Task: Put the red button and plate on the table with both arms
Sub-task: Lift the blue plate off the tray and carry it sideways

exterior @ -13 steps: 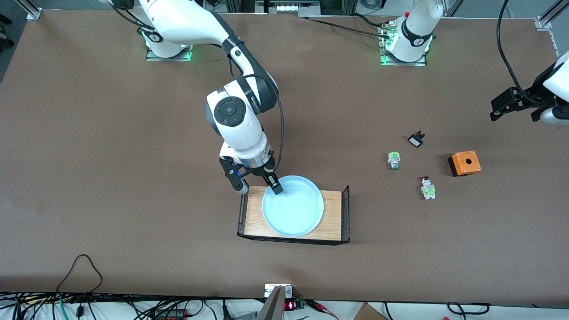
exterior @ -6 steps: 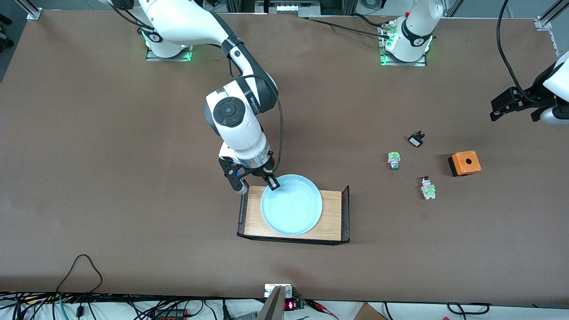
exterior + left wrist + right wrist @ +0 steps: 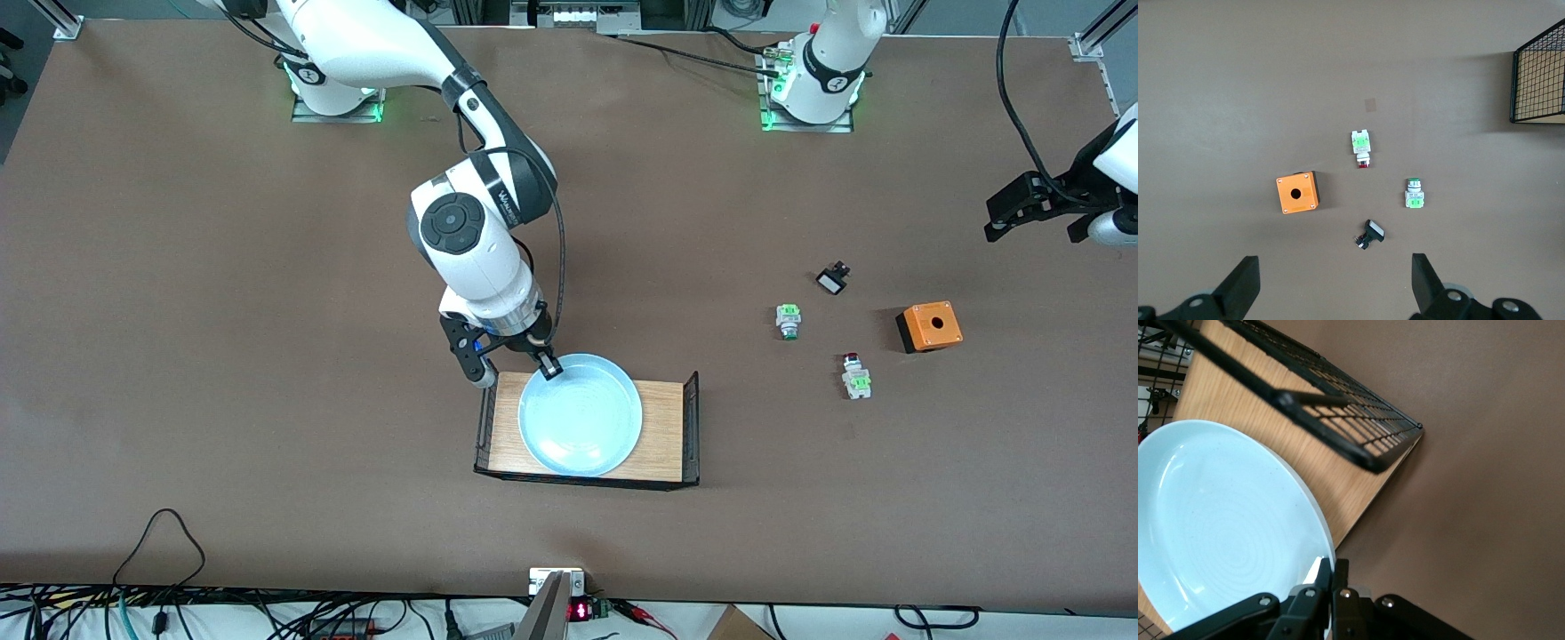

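The pale blue plate (image 3: 580, 414) is on the wooden tray (image 3: 662, 425). My right gripper (image 3: 548, 365) is shut on the plate's rim at the edge toward the robot bases; the right wrist view shows the plate (image 3: 1218, 527) pinched between the fingers (image 3: 1332, 577). The red button (image 3: 855, 375), with dark red cap and green block, lies on the table (image 3: 267, 311) toward the left arm's end; it also shows in the left wrist view (image 3: 1361, 147). My left gripper (image 3: 1005, 218) hovers high over the table's edge, open and empty (image 3: 1331, 290).
An orange box (image 3: 929, 325) with a round hole lies beside the red button. A green-and-white piece (image 3: 788, 320) and a black-and-white piece (image 3: 832, 280) lie close by. The tray has black wire ends (image 3: 691, 418). Cables run along the table's near edge.
My right gripper has closed on the plate's rim. The left gripper has hardly moved.
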